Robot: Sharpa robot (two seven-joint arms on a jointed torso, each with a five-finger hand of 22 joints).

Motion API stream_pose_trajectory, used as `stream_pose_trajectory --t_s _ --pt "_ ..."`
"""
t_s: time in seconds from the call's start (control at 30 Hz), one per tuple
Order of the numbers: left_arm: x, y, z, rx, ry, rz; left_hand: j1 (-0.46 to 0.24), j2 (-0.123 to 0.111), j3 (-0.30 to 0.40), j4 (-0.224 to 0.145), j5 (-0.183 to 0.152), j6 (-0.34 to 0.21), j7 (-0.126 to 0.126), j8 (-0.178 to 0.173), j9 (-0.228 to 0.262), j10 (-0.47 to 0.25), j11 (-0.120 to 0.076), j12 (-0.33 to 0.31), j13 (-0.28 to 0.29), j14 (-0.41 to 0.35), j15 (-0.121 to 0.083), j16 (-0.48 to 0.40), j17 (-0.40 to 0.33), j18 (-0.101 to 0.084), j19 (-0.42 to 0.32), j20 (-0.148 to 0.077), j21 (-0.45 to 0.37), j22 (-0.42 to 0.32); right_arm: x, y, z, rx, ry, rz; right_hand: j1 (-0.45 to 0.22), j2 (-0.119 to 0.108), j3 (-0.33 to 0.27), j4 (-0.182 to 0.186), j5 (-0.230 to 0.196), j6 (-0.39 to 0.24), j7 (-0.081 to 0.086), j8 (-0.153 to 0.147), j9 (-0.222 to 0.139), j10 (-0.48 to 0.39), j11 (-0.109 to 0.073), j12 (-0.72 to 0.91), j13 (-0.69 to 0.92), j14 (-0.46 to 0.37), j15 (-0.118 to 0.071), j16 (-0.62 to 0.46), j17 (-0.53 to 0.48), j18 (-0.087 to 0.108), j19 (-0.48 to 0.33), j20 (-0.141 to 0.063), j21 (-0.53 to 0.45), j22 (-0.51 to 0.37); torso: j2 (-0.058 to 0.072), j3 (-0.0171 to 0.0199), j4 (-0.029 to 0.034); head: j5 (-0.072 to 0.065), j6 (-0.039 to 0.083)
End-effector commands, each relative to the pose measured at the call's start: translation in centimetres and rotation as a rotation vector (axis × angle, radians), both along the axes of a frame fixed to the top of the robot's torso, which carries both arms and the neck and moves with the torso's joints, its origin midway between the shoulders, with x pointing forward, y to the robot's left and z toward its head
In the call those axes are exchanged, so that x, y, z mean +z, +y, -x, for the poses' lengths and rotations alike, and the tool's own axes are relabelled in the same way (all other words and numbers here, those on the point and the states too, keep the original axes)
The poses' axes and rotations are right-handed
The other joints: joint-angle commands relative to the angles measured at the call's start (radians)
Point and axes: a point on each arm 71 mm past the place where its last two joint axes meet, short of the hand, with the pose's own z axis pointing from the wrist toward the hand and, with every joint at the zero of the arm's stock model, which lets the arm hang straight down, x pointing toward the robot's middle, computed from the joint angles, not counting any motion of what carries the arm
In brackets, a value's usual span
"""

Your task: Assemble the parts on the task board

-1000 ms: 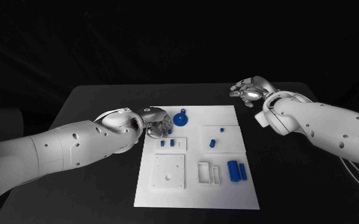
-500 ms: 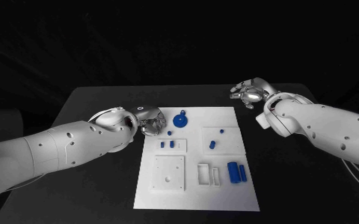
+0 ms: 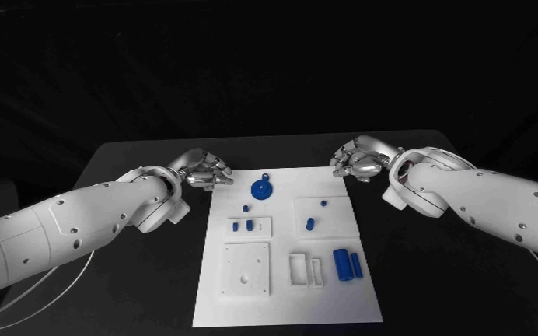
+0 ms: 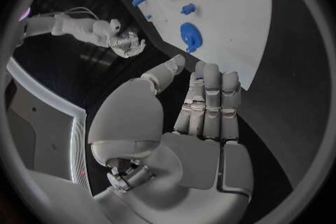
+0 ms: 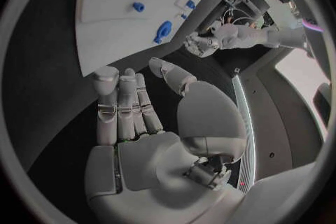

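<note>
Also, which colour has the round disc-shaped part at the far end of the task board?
Blue. The round part shows best in the head view, lying on the white task board.

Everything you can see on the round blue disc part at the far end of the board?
The round blue disc part looks like smooth plastic, a flat circular body with a small tab or stem sticking out of its far edge. It lies flat on the white task board near the far edge, left of centre. Nothing touches it; the left hand is off the board's far left corner, fingers empty.

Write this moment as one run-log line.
left hand: open, off board | right hand: open, off board | board: parts untouched
</note>
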Motion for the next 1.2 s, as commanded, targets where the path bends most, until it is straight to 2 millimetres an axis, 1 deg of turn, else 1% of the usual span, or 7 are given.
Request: stream_pose_trajectory --t_s 0.03,0.13,0.2,0.53,0.73,0.83,1.2 --pt "0.5 0.1 0.2 0.039 0.039 0.266 -0.036 -0.005 -0.033 0.003 -0.016 -0.013 -0.002 0.009 0.000 -0.001 0.006 0.002 0.003 -0.039 0.004 -0.062 -0.028 0.063 -0.037 0.002 -0.048 -0.024 -0.7 1.2 1.1 0.143 -0.038 0.222 0.021 0.002 -0.013 0.000 -0.013 0.003 -0.009 0.007 0.001 0.043 -0.003 -0.053 -0.030 0.011 -0.005 0.007 -0.007 0.154 0.014 0.000 -0.007 -0.003 -0.008 0.0009 -0.0004 -0.005 0.001" --pt "0.6 0.1 0.7 0.016 0.058 0.321 -0.040 0.012 -0.047 -0.018 -0.012 -0.018 -0.001 0.017 0.004 0.006 0.008 0.004 0.005 -0.114 0.054 -0.213 -0.093 0.026 -0.115 0.038 -0.151 -0.075 -1.3 1.9 1.8 0.170 -0.067 0.307 0.038 -0.007 -0.023 -0.002 -0.035 0.011 -0.016 0.012 0.002 0.067 -0.006 -0.078 -0.041 0.019 -0.008 0.012 -0.012 0.154 0.024 0.000 -0.008 -0.003 -0.015 0.0002 -0.0028 -0.005 -0.001" --pt "0.8 0.0 1.1 0.005 0.066 0.352 -0.016 0.031 -0.042 -0.048 0.000 -0.021 -0.001 0.023 0.005 -0.004 0.014 -0.004 -0.002 -0.130 0.082 -0.296 -0.124 0.020 -0.142 0.064 -0.186 -0.090 -1.9 2.4 2.3 0.186 -0.091 0.372 0.045 -0.014 -0.026 -0.001 -0.046 0.018 -0.019 0.015 0.001 0.083 -0.008 -0.098 -0.049 0.024 -0.008 0.014 -0.016 0.154 0.031 0.001 -0.010 -0.004 -0.019 -0.0011 -0.0041 -0.005 -0.002" --pt "1.2 -0.2 1.8 0.019 0.075 0.437 0.018 0.060 -0.041 -0.091 0.049 -0.039 -0.006 0.034 -0.001 -0.053 0.027 -0.011 -0.047 -0.203 0.151 -0.514 -0.176 0.004 -0.261 0.132 -0.271 -0.107 -3.1 4.5 3.7 0.210 -0.199 0.522 0.060 -0.069 0.054 0.024 -0.111 0.067 -0.037 0.031 -0.001 0.168 -0.015 -0.199 -0.087 0.045 -0.016 0.017 -0.041 0.154 0.060 0.002 -0.027 -0.013 -0.033 -0.0034 -0.0038 -0.001 -0.012" --pt "1.2 -0.4 2.0 0.019 0.081 0.463 0.021 0.060 -0.044 -0.090 0.051 -0.045 -0.008 0.035 -0.004 -0.075 0.030 -0.011 -0.063 -0.219 0.160 -0.545 -0.183 0.005 -0.276 0.142 -0.282 -0.107 -3.3 5.3 3.9 0.197 -0.266 0.558 0.077 -0.111 0.117 0.060 -0.173 0.065 -0.035 0.025 -0.007 0.186 -0.016 -0.237 -0.101 0.052 -0.012 0.017 -0.051 0.154 0.069 0.003 -0.036 -0.017 -0.034 -0.0059 -0.0054 -0.002 -0.016" --pt "1.2 -0.5 2.0 0.018 0.081 0.466 0.020 0.061 -0.046 -0.089 0.052 -0.045 -0.005 0.036 -0.004 -0.078 0.037 -0.010 -0.068 -0.212 0.161 -0.548 -0.182 0.007 -0.275 0.143 -0.282 -0.106 -3.6 5.6 4.0 0.197 -0.273 0.570 0.090 -0.151 0.169 0.100 -0.220 0.064 -0.034 0.022 -0.011 0.187 -0.009 -0.260 -0.110 0.055 -0.010 0.017 -0.057 0.154 0.076 0.003 -0.041 -0.020 -0.033 -0.0042 -0.0031 -0.002 -0.016" --pt "1.3 -0.5 2.1 0.024 0.079 0.475 0.011 0.058 -0.051 -0.084 0.052 -0.042 0.005 0.041 -0.006 -0.078 0.047 -0.007 -0.077 -0.200 0.166 -0.557 -0.178 0.013 -0.273 0.149 -0.282 -0.103 -4.8 6.6 4.1 0.209 -0.267 0.584 0.101 -0.157 0.194 0.120 -0.246 0.068 -0.035 0.022 -0.014 0.208 -0.012 -0.277 -0.112 0.056 -0.013 0.022 -0.061 0.154 0.082 0.002 -0.043 -0.017 -0.032 -0.0041 -0.0040 0.000 -0.024"
